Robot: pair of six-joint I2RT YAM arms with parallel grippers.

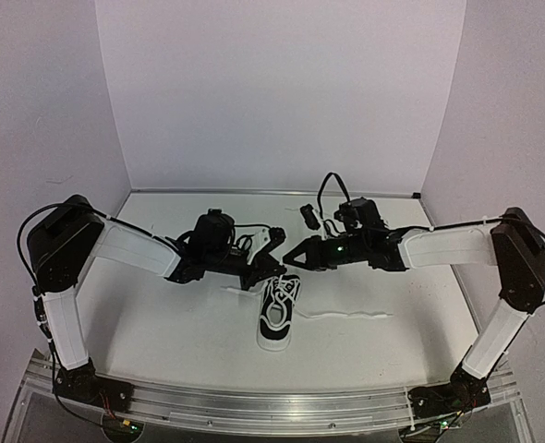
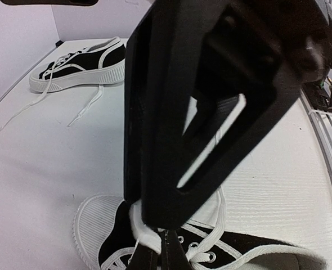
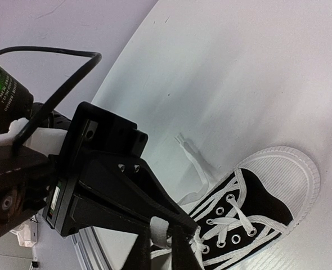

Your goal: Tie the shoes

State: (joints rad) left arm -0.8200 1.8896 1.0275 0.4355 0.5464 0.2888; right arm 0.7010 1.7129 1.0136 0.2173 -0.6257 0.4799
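While the small black canvas sneaker with white rubber toe cap (image 1: 279,318) is lying mid-table, the left gripper (image 1: 270,263) is pinching its long white fabric lace (image 2: 145,232) with fingers shut, and the right gripper (image 3: 165,248) is, it seems, nipping another strand narrowly. The pull should be going evenly towards nine and three o'clock, as the smooth white tabletop (image 1: 162,323) is giving little grip. The twin sneaker (image 2: 81,62) is sitting at twelve o'clock by the pale back wall (image 1: 282,92).

Two grippers are showing, the left gripper (image 2: 155,225) and the right gripper (image 3: 161,243). Two black sneakers are sitting out, each carrying one white lace (image 3: 233,222): the first shoe (image 3: 267,205) right under the fingertips, the second shoe (image 2: 79,62) beyond them.
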